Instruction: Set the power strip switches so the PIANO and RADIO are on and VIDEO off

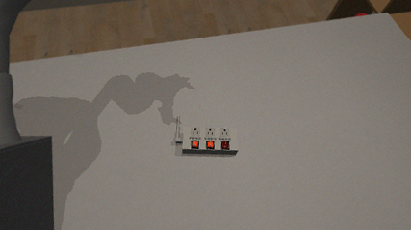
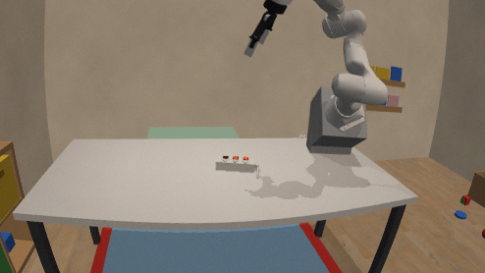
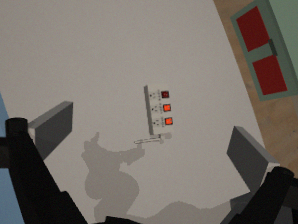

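Here we see the gripper [image 2: 256,39] high in the air, with its two fingers spread fully apart and nothing between them. Far below it, the power strip [image 1: 210,141] lies flat on the white table [image 1: 305,110], face up. In the wrist view the strip sits between the two fingers, a little nearer to the upper part of the picture, well apart from both of them.

The strip has three switches in a row. In the top view, two switches [image 1: 195,144] glow bright orange-red and the third switch [image 1: 225,146], at the end farthest from the short cable stub [image 1: 176,132], looks darker. The labels above the switches are too small for us to read, so we cannot say which one is PIANO, VIDEO or RADIO. The shadow of the arm [image 1: 147,94] falls on the table just beside the cable end of the strip.
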Tool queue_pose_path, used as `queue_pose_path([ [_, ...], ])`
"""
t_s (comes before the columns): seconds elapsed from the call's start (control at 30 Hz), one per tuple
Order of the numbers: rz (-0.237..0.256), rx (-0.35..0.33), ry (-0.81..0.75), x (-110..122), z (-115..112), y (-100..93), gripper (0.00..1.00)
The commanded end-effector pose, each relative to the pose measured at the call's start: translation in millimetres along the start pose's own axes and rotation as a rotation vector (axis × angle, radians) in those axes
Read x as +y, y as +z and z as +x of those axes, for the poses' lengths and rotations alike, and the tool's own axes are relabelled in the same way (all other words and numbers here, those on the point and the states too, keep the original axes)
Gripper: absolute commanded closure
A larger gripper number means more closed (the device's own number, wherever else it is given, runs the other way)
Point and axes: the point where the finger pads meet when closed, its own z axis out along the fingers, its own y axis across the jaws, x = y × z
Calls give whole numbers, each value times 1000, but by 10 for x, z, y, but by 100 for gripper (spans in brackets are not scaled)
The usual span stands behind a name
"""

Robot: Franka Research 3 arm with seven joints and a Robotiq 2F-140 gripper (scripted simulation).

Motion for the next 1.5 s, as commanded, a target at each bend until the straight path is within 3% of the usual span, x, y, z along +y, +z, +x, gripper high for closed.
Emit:
queue_pose_path([
  [0.0, 18, 4, -55, -43, 7, -1, 0],
  [0.33, 18, 4, -55, -43, 7, -1, 0],
  [0.43, 141, -62, -266, 192, 270, 741, 0],
  [0.47, 141, -62, -266, 192, 270, 741, 0],
  [0.5, 153, -73, -280, 269, 321, 1006, 0],
  [0.53, 157, -77, -285, 269, 321, 1006, 0],
  [0.57, 164, -92, -290, 344, 351, 1276, 0],
  [0.6, 170, -97, -298, 344, 351, 1276, 0],
  [0.67, 189, -123, -316, 484, 353, 1818, 0],
  [0.7, 195, -128, -325, 484, 353, 1818, 0],
  [0.73, 203, -142, -333, 549, 326, 2084, 0],
  [0.77, 211, -148, -344, 549, 326, 2084, 0],
  [0.8, 220, -159, -355, 610, 281, 2343, 0],
  [0.87, 220, -159, -355, 610, 281, 2343, 0],
  [0.93, 257, -179, -406, 718, 150, 2828, 0],
  [0.97, 266, -180, -419, 718, 150, 2828, 0],
  [1.03, 287, -192, -443, 809, -21, 3258, 0],
  [1.07, 296, -196, -455, 809, -21, 3258, 0],
  [1.2, 337, -218, -508, 942, -394, 3915, 0],
  [1.33, 376, -237, -563, 1017, -686, 4298, 0],
  [1.43, 386, -239, -577, 1029, -736, 4356, 0],
  [1.47, 413, -233, -620, 1038, -776, 4401, 0],
])
